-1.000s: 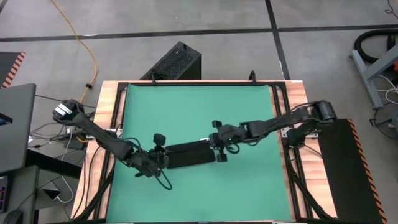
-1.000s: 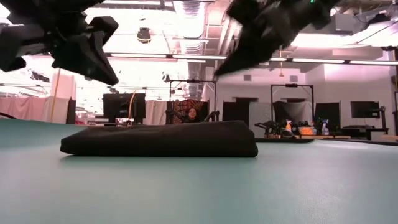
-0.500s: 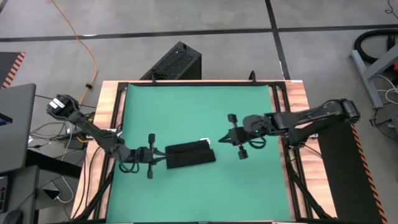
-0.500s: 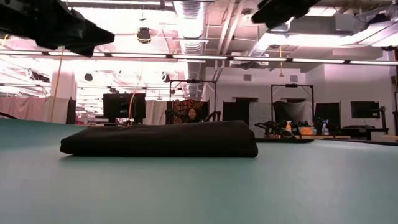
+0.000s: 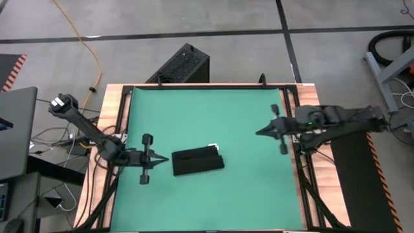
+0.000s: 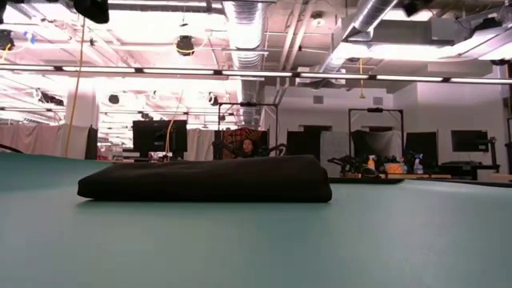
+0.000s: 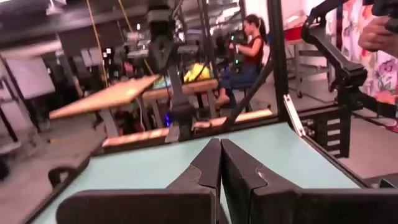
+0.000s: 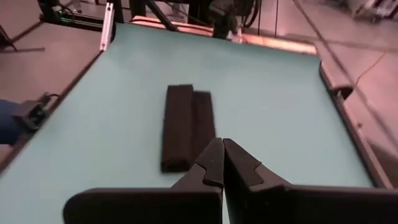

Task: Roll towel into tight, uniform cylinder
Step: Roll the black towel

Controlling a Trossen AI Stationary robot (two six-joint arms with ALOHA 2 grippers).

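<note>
From the low camera at bench height, the towel [image 6: 206, 178] lies nearest on the green mat [image 6: 256, 240], a black cloth rolled into a low, flattened bundle resting on the mat, untouched by either arm. Seen from above, the towel [image 5: 198, 161] sits a little below the middle of the green mat [image 5: 207, 116], with a small white tag at its upper right edge.

The left end effector [image 5: 162, 159] hovers just beside the towel's left end, apart from it, its fingers [image 7: 208, 167] pressed together and holding nothing. The right end effector [image 5: 260, 133] is well apart from the towel, near the mat's right edge, its fingers [image 8: 214, 160] likewise pressed together and empty; its wrist camera looks across the mat at the bundle [image 8: 188, 124].

Beyond the bench's far edge a black ribbed box [image 5: 182, 65] stands on the floor. Farther off in the room, a seated person [image 7: 247, 53] shows behind the bench.
</note>
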